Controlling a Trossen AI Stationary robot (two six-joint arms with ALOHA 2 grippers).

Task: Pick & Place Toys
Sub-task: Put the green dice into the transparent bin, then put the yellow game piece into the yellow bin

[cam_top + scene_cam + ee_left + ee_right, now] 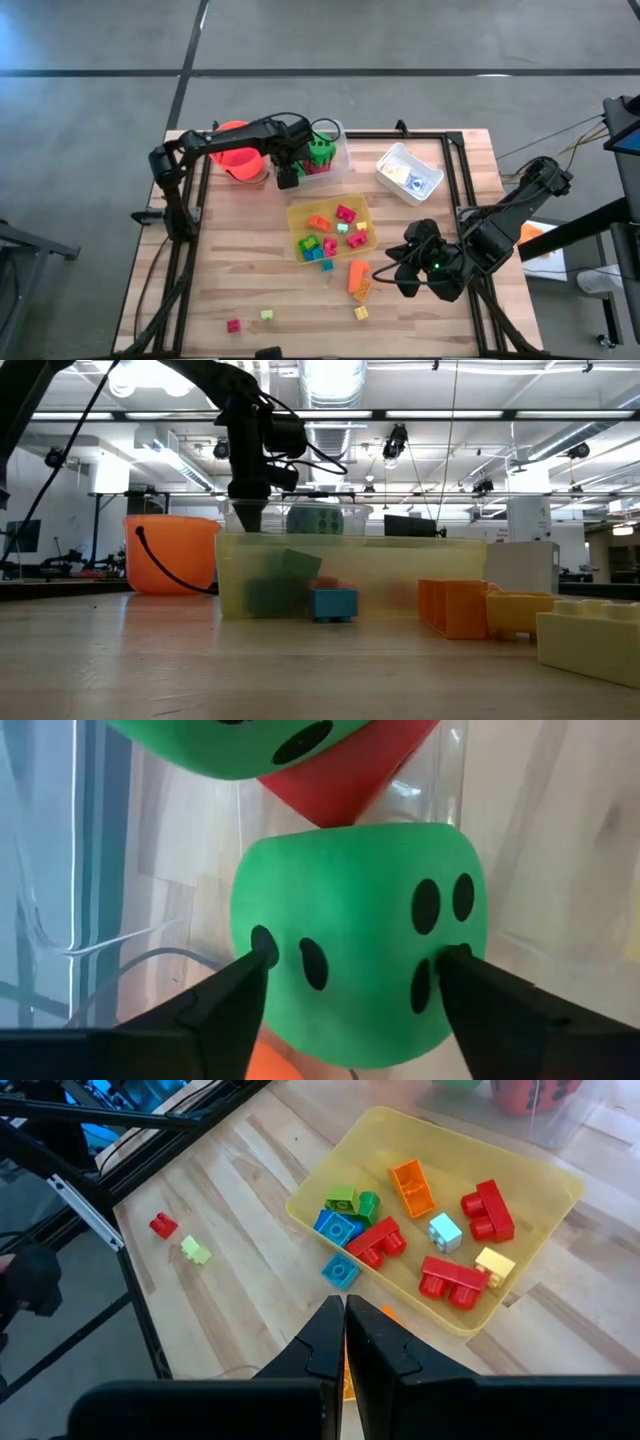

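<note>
So my left gripper point(355, 970) was hanging over the clear tray point(335, 160) at the table's point(250, 280) far edge, just right of the orange bucket point(238, 155). Fingers point(225, 995) were spread on either side of a green die point(360, 930), tips right up against its faces, though from that close I honestly couldn't tell if they were touching it or just beside it. The die sat inside the clear tray, with a red die point(345, 780) and a second green die point(250, 740) packed in beyond it.

My right gripper point(343, 1330) was pressed together, nothing in it, hovering over the table near the right edge, just beside the near side of the yellow tray point(560, 1180).

That yellow tray sat mid-table and had a bunch of blocks in it: a red pair point(488, 1210), another red one point(448, 1280), an orange one point(412, 1186), green ones point(350, 1202), a blue one point(338, 1228), a pale yellow one point(494, 1266). One blue block point(340, 1271) lay on the wood right against the tray's near wall. An orange block point(357, 274) lay just off the tray's near right corner. Down by the table's near edge, a small red block point(163, 1226) and a yellow-green block point(196, 1251) sat near each other. The white tray point(408, 172) was at the far right corner.
</note>
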